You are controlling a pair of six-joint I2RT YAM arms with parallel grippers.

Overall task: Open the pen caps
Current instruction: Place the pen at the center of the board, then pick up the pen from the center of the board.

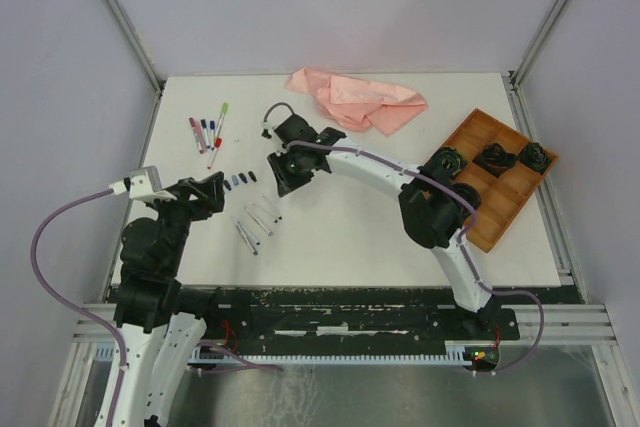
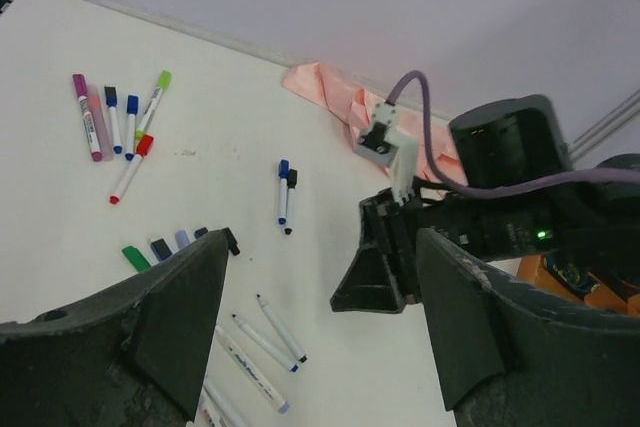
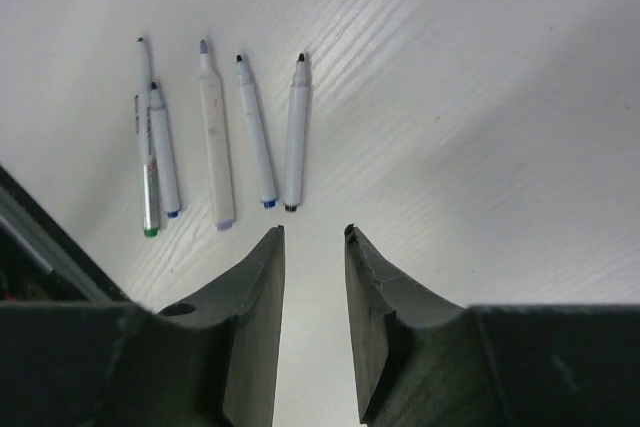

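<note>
The left gripper (image 2: 322, 242) stood wide open and empty over the table (image 1: 340, 237). A short row of loose pen caps (image 2: 160, 247) lay between it and the right gripper (image 3: 312, 235), whose jaws were slightly parted and held nothing, near five uncapped barrels (image 3: 215, 147). Capped pens (image 1: 207, 133) lay at the far left.

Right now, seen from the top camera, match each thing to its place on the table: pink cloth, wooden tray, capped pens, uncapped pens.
Things:
1. pink cloth
2. wooden tray
3. capped pens
4. uncapped pens

Places:
A. far left part
B. right edge
C. far edge, around the centre
D. near side, left of centre

Pairs: 1-C; 2-B; 3-A; 4-D
</note>
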